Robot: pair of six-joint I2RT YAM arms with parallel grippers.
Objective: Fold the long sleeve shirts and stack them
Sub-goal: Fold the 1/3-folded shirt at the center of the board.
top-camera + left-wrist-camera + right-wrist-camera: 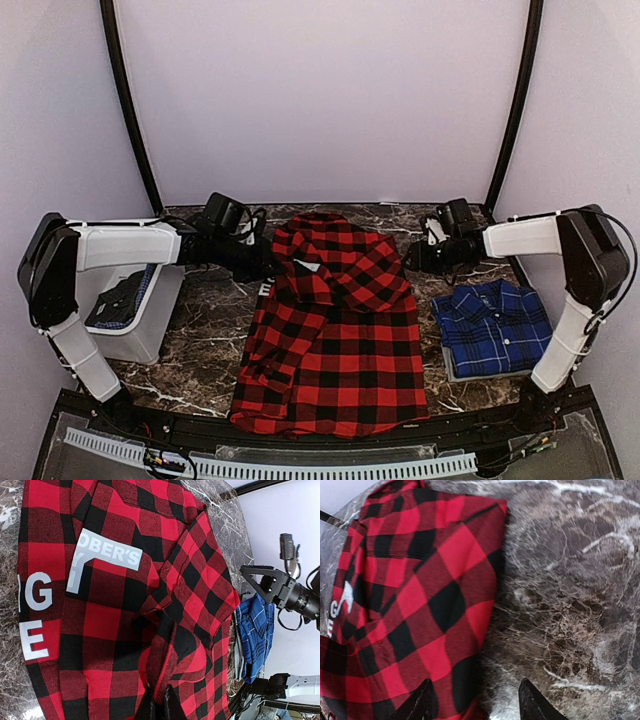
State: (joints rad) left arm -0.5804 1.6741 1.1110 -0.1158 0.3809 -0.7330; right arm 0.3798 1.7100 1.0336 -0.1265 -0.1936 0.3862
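Step in hand: the red shirt (335,330) is judged to be mid-fold. It lies spread on the middle of the worktop (205,350), with a sleeve (350,265) laid across its upper part.
Left tool (160,707): fingers together, clamped on a pinch of red cloth near the shirt's upper left edge.
Right tool (475,690): fingers apart, nothing held. It is poised over the shirt's upper right edge, one finger above cloth and the other above bare stone.
Blue shirt (492,325): folded, on a grey tray (455,372) just right of the red one.
Next move: the upper right edge probably needs to be pinched too, then the length folded and the shirt stacked on the blue one.
Surface: dark marble pattern with white veins.
Room: pale walls (320,100), two dark poles (125,100) behind, and a white bin (140,335) of dark cloth at the left.
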